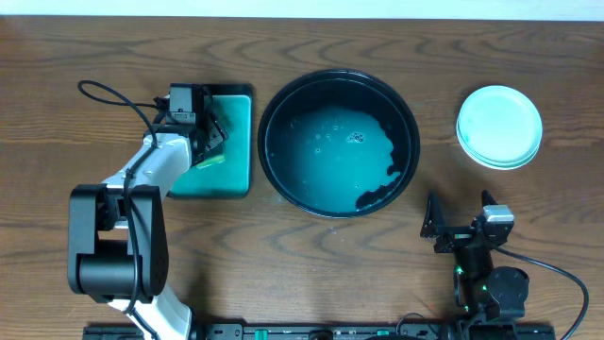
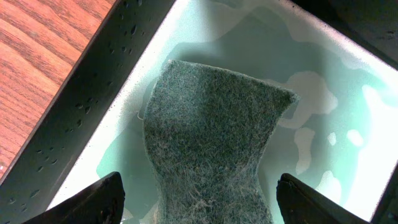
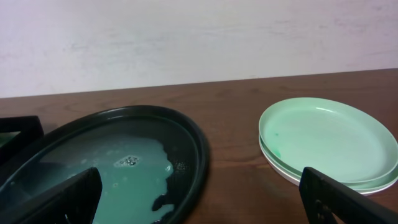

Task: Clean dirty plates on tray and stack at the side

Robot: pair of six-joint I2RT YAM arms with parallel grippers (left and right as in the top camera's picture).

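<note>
The pale teal plates sit stacked on the bare wood at the right of the table; they also show in the right wrist view. The round black tray holds only teal water and foam; its rim shows in the right wrist view. My left gripper is open over the rectangular teal tray, its fingers on either side of a dark green sponge without touching it. My right gripper is open and empty near the front right edge, facing the gap between tray and plates.
The rectangular teal tray has a black rim and a wet bottom. A black cable loops behind the left arm. Bare wood tabletop lies in front of the black tray.
</note>
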